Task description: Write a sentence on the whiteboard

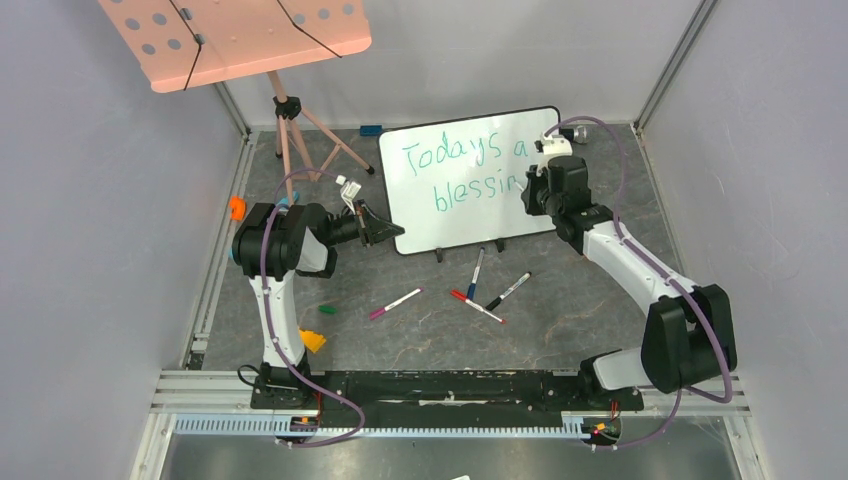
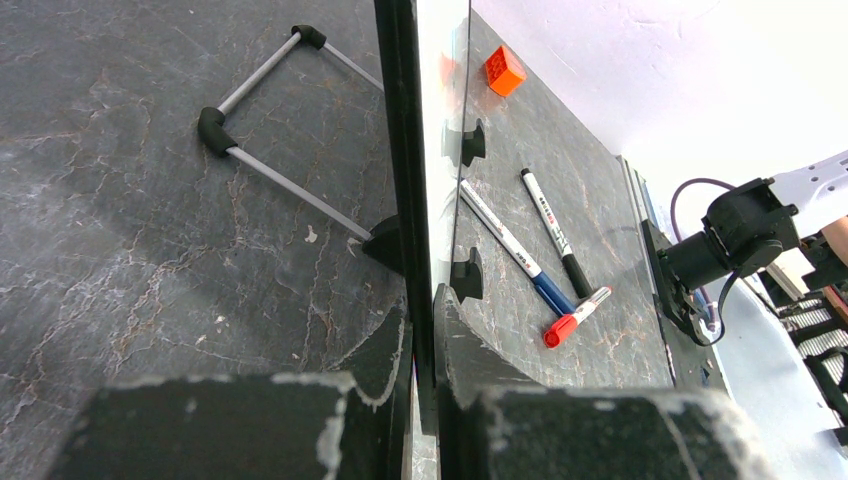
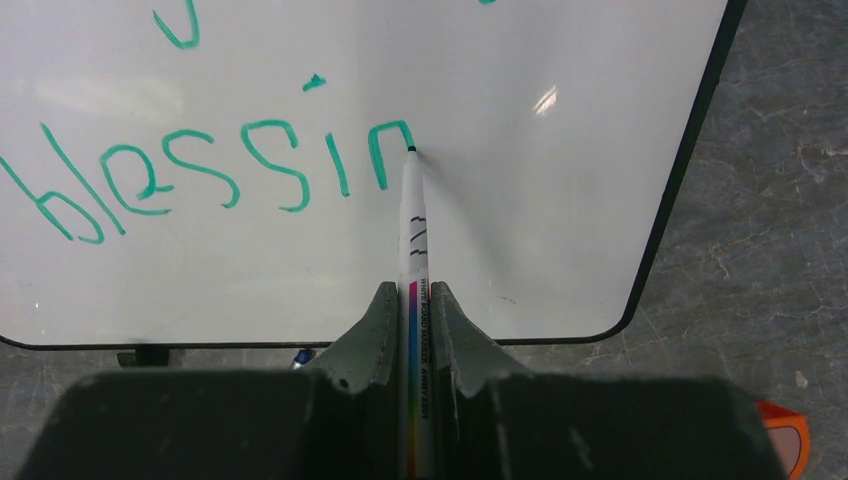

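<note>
The whiteboard (image 1: pixel 470 215) stands tilted on small black feet at the middle back. The sentence (image 1: pixel 460 170) in teal reads "Todays a" over "blessin". My left gripper (image 1: pixel 385 233) is shut on the whiteboard's lower left edge; in the left wrist view the black frame (image 2: pixel 400 150) runs edge-on between the fingers (image 2: pixel 470 360). My right gripper (image 1: pixel 532 195) is shut on a white marker (image 3: pixel 411 230). The marker's tip touches the board at the top right of the "n" in the sentence (image 3: pixel 215 170), as the right wrist view shows. The whiteboard (image 3: pixel 560 200) fills most of that view.
Several loose markers (image 1: pixel 485 290) lie on the table in front of the board; some show in the left wrist view (image 2: pixel 545 250). A pink music-stand tray (image 1: pixel 240 40) on a tripod stands at the back left. Small orange (image 1: pixel 237 207), yellow (image 1: pixel 313 341) and green (image 1: pixel 327 309) pieces lie near the left arm.
</note>
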Action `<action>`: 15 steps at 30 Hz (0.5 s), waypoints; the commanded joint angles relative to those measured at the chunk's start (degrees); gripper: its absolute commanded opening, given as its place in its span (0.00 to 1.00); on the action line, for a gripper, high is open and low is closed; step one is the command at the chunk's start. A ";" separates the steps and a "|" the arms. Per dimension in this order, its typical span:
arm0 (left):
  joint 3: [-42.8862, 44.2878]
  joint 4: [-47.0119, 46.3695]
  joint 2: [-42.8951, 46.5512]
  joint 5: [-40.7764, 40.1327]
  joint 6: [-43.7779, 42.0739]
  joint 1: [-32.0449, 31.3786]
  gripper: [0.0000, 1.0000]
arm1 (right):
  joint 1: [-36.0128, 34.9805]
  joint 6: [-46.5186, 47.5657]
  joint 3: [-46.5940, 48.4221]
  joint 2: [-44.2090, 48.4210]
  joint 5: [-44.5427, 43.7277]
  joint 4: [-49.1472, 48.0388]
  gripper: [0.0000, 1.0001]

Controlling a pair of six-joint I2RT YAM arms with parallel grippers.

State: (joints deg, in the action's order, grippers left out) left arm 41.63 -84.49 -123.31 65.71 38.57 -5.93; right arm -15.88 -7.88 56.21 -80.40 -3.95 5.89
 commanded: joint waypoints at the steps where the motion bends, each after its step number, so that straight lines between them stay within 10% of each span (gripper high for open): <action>1: 1.24 -4.72 -0.99 0.60 -2.70 -0.09 0.02 | 0.50 0.35 -3.43 1.47 -0.44 -0.42 0.00; 15: 1.19 -4.72 -1.00 0.64 -2.58 -0.07 0.02 | 0.55 0.15 -2.37 6.40 0.70 -0.34 0.00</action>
State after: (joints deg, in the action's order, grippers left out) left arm 41.63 -84.53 -123.31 65.73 38.57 -5.93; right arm -15.77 -7.90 52.58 -78.06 -3.51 6.46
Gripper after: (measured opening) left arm 0.107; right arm 0.114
